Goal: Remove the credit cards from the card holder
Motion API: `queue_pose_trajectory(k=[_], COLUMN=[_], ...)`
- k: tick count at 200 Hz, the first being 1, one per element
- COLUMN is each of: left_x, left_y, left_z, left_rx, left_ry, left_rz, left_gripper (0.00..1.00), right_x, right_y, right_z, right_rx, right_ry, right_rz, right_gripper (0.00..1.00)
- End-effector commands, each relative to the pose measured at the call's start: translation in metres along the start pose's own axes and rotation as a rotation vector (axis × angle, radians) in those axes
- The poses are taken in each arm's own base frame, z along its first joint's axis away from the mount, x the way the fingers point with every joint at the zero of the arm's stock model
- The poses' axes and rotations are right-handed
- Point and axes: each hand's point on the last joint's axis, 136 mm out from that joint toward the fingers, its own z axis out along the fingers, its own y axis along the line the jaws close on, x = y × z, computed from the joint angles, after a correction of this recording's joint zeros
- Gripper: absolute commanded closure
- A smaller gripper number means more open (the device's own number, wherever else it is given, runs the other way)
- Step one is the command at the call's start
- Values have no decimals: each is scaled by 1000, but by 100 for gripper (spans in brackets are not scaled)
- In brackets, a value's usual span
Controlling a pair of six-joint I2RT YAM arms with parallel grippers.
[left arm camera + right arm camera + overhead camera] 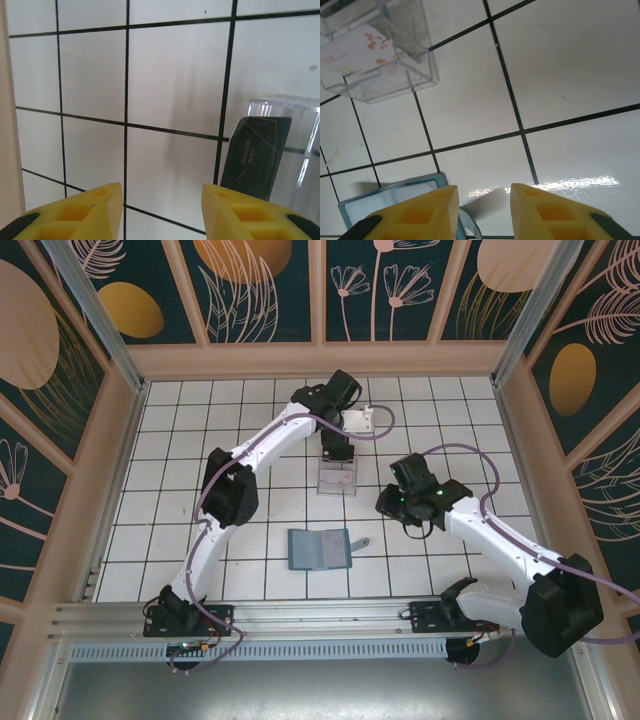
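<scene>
The left gripper (161,200) hangs over the far middle of the tiled tabletop (180,440), its jaws parted with nothing between them. Just past its right finger a dark credit card (256,156) leans upright inside the clear tray (300,107). The right wrist view shows a second card in that tray, white with a red floral print (352,52).

The teal card holder (318,548) lies nearer the arm bases, well apart from the tray, with its grey strap tab (360,543) pointing toward the right arm. The right gripper (484,200) hovers well above the table, off to the right of the holder's tab edge, jaws apart and empty.

The step in hand looks like the drop-off: the dark card sits in the tray and the left gripper is free of it. Whether any card remains in the holder cannot be told, as its pockets are too small to read from above. If one does, the next move would need the left gripper back at the holder while the right pins the soft wallet flat — a thin card edge leaves little to pinch.
</scene>
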Motion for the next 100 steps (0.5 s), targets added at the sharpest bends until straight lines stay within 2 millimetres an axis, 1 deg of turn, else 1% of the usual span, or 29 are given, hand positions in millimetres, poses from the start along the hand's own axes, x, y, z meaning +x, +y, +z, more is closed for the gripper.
queue_pose_trajectory(k=[1,25,37,45,50,61,75,83,90,100], left_x=[-21,-21,-14,-4,-1,6,10,14,19,18], left_y=[22,26,37,47,49,42,38,39,41,34], left_z=[-39,-51,-56,-62,-66,-69,-80,-88,-98,-107], left_rx=[-77,-111,-184,-250,-270,-261,-256,-272,-296,-271], left_ry=[-131,-181,-178,-163,-161,-161,-186,-202,-218,-260], left_rz=[-173,-371,-506,-607,-662,-742,-854,-928,-1009,-1065], left_gripper=[54,53,53,54,54,55,57,60,60,60], right_x=[3,10,14,17,18,22,27,30,32,35], right_y=[7,14,17,17,18,19,19,20,21,23], right_z=[8,15,18,20,22,25,30,32,34,35], right_rx=[-37,-58,-64,-59,-57,-57,-56,-55,-55,-56], right_ry=[23,64,83,92,96,109,132,140,144,150], right_rz=[-27,-60,-78,-86,-90,-100,-108,-116,-123,-132], right_gripper=[66,66,66,66,66,66,66,66,66,66])
